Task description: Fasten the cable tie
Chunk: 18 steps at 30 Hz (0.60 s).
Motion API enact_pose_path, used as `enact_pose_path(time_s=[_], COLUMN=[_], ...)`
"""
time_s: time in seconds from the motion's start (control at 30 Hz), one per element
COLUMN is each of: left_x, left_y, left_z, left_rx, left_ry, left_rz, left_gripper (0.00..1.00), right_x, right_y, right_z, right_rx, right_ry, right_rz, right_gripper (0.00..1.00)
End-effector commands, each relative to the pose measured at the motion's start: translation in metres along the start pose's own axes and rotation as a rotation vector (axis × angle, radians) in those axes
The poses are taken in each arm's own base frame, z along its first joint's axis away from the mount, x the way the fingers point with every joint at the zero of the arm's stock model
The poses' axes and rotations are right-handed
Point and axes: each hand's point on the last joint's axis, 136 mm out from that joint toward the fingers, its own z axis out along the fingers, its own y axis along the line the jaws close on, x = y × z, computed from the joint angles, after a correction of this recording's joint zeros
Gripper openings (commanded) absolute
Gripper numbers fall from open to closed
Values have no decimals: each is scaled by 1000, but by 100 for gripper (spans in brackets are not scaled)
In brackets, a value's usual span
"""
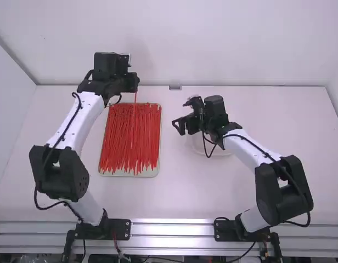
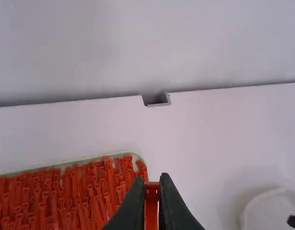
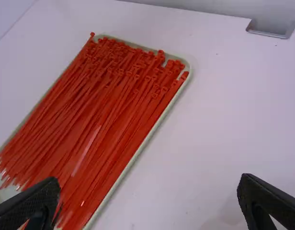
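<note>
**Left arm.** The base stands at the near edge of the white table [image 1: 284,115]. The white links rise and reach to the far-left part of the surface. The left gripper [image 1: 133,86] hangs above the far end of a pale rectangular tray [image 1: 130,175] and points down at a slant. Its two black fingers [image 2: 133,203] stand narrow, pinching a single red plastic cable tie [image 1: 135,98] by its upper end. The strip hangs straight down from the jaws, its lower end over the middle of the tray.

**Right arm.** From its base at the near edge, the arm bends toward the middle of the surface. The right gripper [image 1: 185,117] is held above the table just beside the tray's far-right corner and faces the tray. Its fingers [image 3: 30,203] stand wide apart with nothing between them.

**Surface.** The tray lies left of the middle, its long sides running from near to far. It bears a dense layer of loose red cable ties [image 1: 130,139] laid lengthwise. A round translucent container [image 1: 198,148] sits under the right forearm.

**Room.** A small grey bracket [image 1: 175,87] marks the middle of the far edge, where the table meets a plain white wall [image 1: 224,38]. An aluminium rail [image 1: 169,227] along the near edge carries both bases.
</note>
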Motion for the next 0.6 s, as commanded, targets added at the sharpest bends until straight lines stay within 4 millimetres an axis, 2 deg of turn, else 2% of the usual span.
enact_pose_path(time_s=[0.0,0.13,0.23,0.4,0.57], left_x=[-14,-11,-9,-4,11], left_y=[-15,-18,-23,-29,-33], left_z=[-20,-29,-42,-66,-89], left_rx=[29,31,43,48,51], left_ry=[-42,-58,-93,-144,-226], left_rz=[49,50,55,72,74], left_gripper=[2,2,2,2,2], right_x=[-12,-15,-19,-23,-28], right_y=[16,29,42,46,65], right_z=[-1,-4,-10,-14,-21], right_rx=[-78,-151,-210,-224,-332], right_ry=[-20,-28,-41,-51,-71], right_rz=[-23,-31,-47,-53,-76], right_gripper=[99,99,99,99,99])
